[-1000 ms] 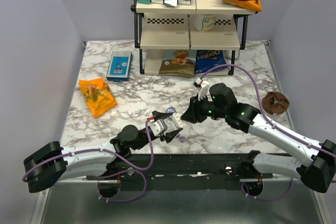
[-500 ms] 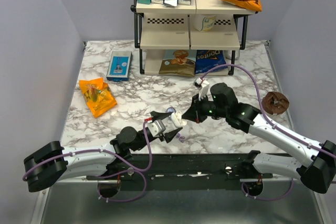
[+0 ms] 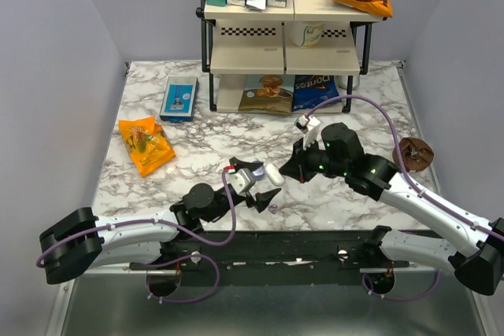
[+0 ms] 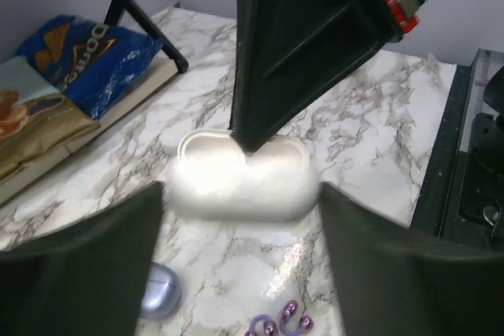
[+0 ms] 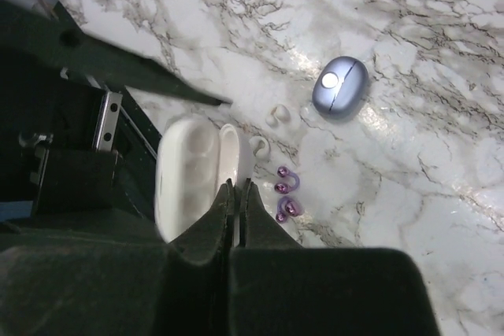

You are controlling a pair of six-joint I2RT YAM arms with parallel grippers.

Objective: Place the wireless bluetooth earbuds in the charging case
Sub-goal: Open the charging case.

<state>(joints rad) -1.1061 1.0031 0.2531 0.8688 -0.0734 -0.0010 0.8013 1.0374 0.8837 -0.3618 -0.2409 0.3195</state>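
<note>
The right hand (image 5: 236,188), fingers pressed together, touched the white case (image 5: 189,175) between the left hand's open fingers. The earbuds (image 5: 285,193) lay on the counter (image 5: 441,163) just right of the right hand's tips; the charging case (image 5: 340,88), apparently closed, sat farther toward the upper right.

The small round glossy lavender-blue plastic charging case (image 5: 340,88) lies shut on the marble table (image 5: 441,5) towards the middle of its near edge, the two tiny lavender-purple ring-tipped earbuds (image 5: 283,194) loose nearby, nearer that edge.
</note>
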